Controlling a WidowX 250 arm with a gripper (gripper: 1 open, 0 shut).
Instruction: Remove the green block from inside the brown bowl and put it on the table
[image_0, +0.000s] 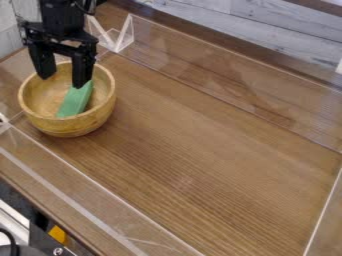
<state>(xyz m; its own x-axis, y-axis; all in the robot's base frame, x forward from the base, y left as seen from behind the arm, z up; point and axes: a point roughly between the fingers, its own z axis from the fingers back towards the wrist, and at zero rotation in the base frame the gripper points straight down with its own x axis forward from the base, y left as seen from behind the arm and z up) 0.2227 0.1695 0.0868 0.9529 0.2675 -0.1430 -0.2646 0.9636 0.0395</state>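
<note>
**Q:** Camera view, nearest part first: what lies closest?

**A:** A low clear plastic wall (80, 190) runs along the front edge, likely there to keep things from sliding off. Behind it the table (214, 140) is bare dark wood, so there is plenty of room to set something down.

**Q:** And the task's piece?

**A:** Further back on the left sits the brown bowl (40, 118). The green block (75, 100) leans inside it, 1 end down in the hollow and the other up toward the far rim, a tilt the curved wall gives it.

**Q:** The claw?

**A:** The gripper (63, 72) hangs over the bowl, pointing straight down, its 2 fingers spread wide and empty. The right one is over the block's upper end, the left one well to the left of it. Whether a finger touches the block I cannot tell.
</note>
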